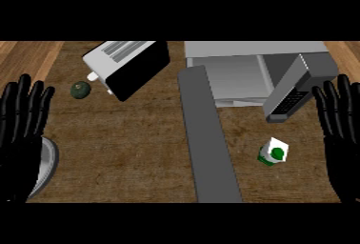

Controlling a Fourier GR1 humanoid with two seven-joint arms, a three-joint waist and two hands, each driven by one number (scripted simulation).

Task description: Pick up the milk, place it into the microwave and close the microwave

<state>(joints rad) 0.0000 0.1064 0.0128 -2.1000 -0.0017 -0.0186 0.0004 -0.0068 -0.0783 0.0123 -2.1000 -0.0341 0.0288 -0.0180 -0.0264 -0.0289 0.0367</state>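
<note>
- Milk carton (273,152) stands on the table (126,143), right of the long grey strip (207,143) that runs down the middle. White body, green label, top pitched. Nothing touches it.
- Microwave (239,71) sits at the far side, door (292,90) swung open on the left; the pale cavity shows bare. The door's free edge hangs at the near side, left of the carton.
- Right hand (341,128) at the right edge, fingers straight and spread, pointing up, holding nothing. It rests beside the carton but apart from it.
- Left hand (21,128) at the left edge, likewise spread and empty, resting over the rim of a grey plate (48,162).
- Toaster (126,66) lies far left of the strip, an avocado (81,89) just beside it; both well out of the way.
- Step in hand, as I judge it: the reach for the carton, not yet begun. The right hand is the natural one, being nearer.
- To do it well: come in from the carton's right side, wrap the body below the pitched top and keep it upright.
- The lift should probably go round the keypad panel rather than under it, then into the cavity from the front.
- Risk, by my reckoning: knocking the carton over with the fingertips on approach, since it is slim and stands free.
</note>
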